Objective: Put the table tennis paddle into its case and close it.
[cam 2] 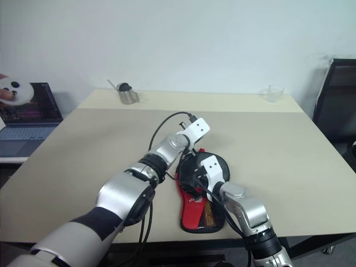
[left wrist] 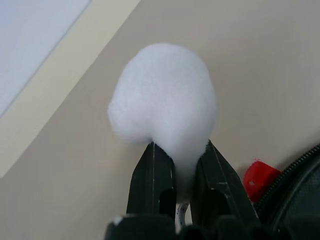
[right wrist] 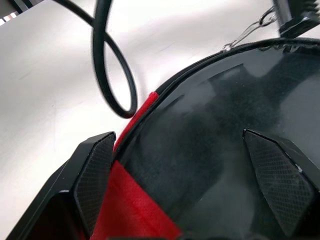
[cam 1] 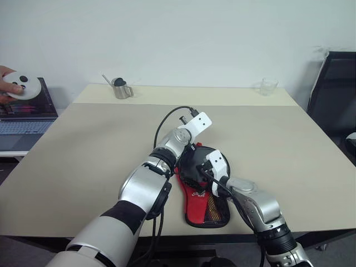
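The case (cam 1: 207,208) lies flat on the table (cam 1: 83,161) near its front edge, red panel and black mesh toward me and round black end farther away. My left gripper (left wrist: 179,150) is shut on the case's fluffy white ball charm (left wrist: 165,95), held just past the round end. My right gripper (right wrist: 175,140) hovers open over the round black end of the case (right wrist: 210,165), its fingers (right wrist: 95,175) spread wide above the fabric. I cannot make out the table tennis paddle apart from the case.
A metal cup with a spoon (cam 1: 121,89) and a clear glass (cam 1: 268,86) stand at the table's far edge. A laptop (cam 1: 25,119) sits to the left, where a person's hand holds a white round object (cam 1: 22,85). A black chair (cam 1: 334,94) stands at right.
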Tool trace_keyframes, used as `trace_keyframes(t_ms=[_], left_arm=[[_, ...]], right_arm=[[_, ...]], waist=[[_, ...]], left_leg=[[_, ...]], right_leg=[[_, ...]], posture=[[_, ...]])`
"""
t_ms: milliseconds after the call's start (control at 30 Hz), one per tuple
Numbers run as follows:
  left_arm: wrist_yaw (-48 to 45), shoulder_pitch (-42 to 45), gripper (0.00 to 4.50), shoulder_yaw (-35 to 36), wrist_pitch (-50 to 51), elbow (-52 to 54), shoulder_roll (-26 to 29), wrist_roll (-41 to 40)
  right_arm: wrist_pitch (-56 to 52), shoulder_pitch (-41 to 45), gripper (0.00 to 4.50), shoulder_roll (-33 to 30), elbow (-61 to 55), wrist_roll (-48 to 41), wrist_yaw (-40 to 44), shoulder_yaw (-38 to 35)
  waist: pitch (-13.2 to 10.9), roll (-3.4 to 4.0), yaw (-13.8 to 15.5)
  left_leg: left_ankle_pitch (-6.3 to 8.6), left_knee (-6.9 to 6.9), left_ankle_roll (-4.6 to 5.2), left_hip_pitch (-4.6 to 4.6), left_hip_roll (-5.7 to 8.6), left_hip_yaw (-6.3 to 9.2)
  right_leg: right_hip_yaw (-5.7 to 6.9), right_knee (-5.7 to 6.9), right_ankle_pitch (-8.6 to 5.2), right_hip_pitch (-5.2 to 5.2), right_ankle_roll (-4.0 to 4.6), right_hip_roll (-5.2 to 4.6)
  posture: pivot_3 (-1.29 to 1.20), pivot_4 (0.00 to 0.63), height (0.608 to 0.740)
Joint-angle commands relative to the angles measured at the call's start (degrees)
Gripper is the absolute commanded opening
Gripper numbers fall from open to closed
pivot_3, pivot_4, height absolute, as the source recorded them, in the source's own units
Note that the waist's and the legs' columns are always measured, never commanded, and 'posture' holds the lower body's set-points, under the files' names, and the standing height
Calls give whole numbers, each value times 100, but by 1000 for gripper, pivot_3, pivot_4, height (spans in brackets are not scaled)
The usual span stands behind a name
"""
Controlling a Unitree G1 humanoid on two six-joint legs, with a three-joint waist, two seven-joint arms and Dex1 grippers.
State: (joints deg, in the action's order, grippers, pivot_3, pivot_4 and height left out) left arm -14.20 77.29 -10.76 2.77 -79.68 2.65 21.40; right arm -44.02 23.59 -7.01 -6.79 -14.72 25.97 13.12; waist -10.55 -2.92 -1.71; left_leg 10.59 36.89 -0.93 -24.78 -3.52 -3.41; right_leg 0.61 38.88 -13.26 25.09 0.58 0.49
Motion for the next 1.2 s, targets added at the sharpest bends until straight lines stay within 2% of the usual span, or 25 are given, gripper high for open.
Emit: trace_keyframes(t_ms=[33, 300, 633, 1200], left_arm=[[178, 271, 77, -4, -184, 104, -56, 81], [446, 327, 77, -46, -313, 97, -183, 221], [583, 417, 77, -392, -792, 92, -700, 618], [535, 283, 76, -558, -1002, 91, -1370, 731]], right_arm=[[-264, -177, 4500, -29, -35, -38, -24, 72], [-408, -289, 4500, -72, -204, -42, -39, 45], [-566, -364, 4500, -110, -345, -57, -84, 29], [-620, -462, 4500, 6, -430, -91, -212, 71]], waist=[[0, 0, 0], [0, 0, 3], [0, -1, 27], [0, 0, 143]], left_leg=[[0, 0, 0, 0, 0, 1], [0, 0, 0, -1, 1, 0], [0, -1, 0, -3, 4, 0], [1, -2, 0, -7, 6, 2]], right_leg=[[1, 0, 0, 0, 0, 0], [1, -1, 0, 0, 0, -1], [1, -7, 0, -1, 0, -4], [5, -16, -1, -1, -1, -7]], posture=[[0, 150, 740], [0, 150, 740], [0, 150, 740], [0, 150, 740]])
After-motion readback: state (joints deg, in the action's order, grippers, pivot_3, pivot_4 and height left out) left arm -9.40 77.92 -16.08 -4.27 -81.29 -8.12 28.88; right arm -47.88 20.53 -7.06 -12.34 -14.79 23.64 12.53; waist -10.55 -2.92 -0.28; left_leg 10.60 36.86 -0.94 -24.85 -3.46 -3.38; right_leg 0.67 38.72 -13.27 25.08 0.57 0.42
